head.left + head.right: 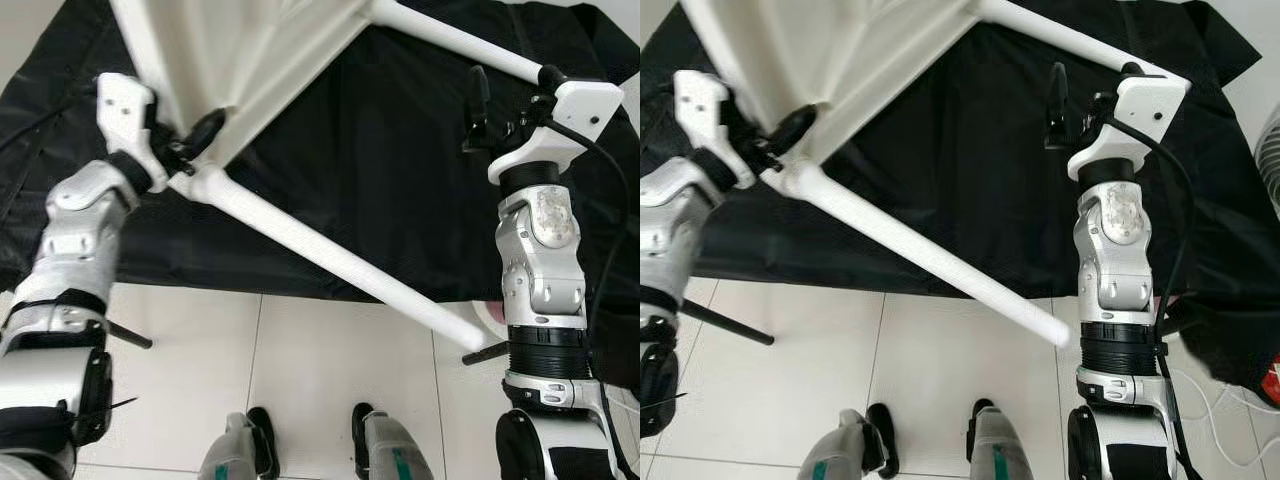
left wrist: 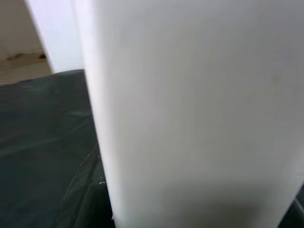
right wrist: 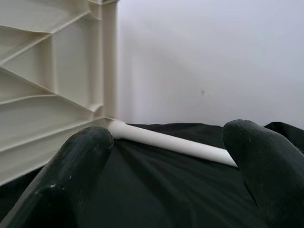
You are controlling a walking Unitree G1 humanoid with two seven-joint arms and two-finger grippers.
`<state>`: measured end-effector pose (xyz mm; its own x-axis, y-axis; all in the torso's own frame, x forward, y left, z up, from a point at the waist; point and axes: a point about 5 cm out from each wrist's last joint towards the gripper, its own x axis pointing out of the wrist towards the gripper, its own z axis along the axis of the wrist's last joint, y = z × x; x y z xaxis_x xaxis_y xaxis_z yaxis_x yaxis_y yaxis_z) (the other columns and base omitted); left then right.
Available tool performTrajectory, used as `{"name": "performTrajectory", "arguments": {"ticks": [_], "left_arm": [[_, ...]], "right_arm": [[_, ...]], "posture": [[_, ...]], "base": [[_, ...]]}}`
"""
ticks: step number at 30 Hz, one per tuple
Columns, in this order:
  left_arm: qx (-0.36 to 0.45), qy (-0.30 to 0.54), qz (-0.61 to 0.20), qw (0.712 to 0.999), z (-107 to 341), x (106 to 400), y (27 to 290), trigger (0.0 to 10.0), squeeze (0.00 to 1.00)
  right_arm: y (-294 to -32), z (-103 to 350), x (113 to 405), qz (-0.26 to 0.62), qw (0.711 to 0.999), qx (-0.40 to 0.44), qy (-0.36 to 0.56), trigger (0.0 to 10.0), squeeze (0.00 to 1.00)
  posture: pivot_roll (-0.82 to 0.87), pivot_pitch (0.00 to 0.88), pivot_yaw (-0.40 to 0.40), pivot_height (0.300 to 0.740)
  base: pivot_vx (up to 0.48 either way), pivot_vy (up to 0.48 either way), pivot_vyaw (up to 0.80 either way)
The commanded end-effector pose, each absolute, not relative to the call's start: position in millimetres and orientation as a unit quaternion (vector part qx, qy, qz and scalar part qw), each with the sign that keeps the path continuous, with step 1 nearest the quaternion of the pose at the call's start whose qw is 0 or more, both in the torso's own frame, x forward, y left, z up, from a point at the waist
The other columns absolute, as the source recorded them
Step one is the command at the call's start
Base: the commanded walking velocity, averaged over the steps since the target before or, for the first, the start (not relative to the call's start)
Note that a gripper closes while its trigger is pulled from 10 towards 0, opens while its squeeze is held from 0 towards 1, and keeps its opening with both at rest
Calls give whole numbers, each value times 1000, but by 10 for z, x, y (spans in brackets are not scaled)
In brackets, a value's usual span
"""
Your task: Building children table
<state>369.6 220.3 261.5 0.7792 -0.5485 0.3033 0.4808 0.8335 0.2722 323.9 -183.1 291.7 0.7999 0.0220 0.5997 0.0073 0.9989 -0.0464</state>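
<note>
A black cloth sheet (image 1: 380, 180) covers a table on the pale tiled floor (image 1: 300, 380); on it the white ribbed plastic tabletop (image 1: 240, 60) lies tipped up. The left gripper (image 1: 195, 140) seems pinched on the tabletop's edge by the near round white leg (image 1: 320, 255), though its view is blurred. The right gripper (image 3: 166, 166) hovers spread, near the far leg (image 3: 171, 142). Steady the corner before twisting.

The tabletop (image 1: 240, 60) at upper left is plain white, with cream ribbing on its underside; its legs (image 1: 330, 260) are white too. A plain black cloth (image 1: 400, 180) spreads across the upper frame. The floor (image 1: 300, 380) below is pale grey tile with darker grout lines. Silver arms carry black-fingered end effectors, left (image 1: 195, 140) and right (image 1: 478, 110).
</note>
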Motion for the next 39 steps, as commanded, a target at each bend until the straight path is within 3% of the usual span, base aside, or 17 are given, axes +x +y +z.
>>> {"name": "performTrajectory", "arguments": {"ticks": [1,17,25,37,39], "left_arm": [[84,-262,-124,953,2965,3637,2479,0,0],[112,-275,-25,954,3092,3494,2618,0,0],[73,-230,33,970,2935,3591,2501,0,0],[38,-215,112,969,2841,3636,2605,0,0],[35,-209,154,965,2844,3619,2695,0,0]], "right_arm": [[-1811,2947,3231,10,945,-22,-327,10000,0],[-1789,2965,3274,17,945,-23,-325,10000,0],[-1818,2963,3276,11,945,-23,-325,10000,0],[-1834,2921,3262,1,947,-20,-322,10000,0],[-1853,2911,3257,-3,947,-21,-320,10000,0]], "posture": [[-145,236,52,740],[-136,248,36,740],[-126,261,42,740],[-127,273,59,740],[-127,273,59,740]], "base": [[0,0,0],[0,0,0],[0,0,0],[0,0,0],[0,0,0]]}}
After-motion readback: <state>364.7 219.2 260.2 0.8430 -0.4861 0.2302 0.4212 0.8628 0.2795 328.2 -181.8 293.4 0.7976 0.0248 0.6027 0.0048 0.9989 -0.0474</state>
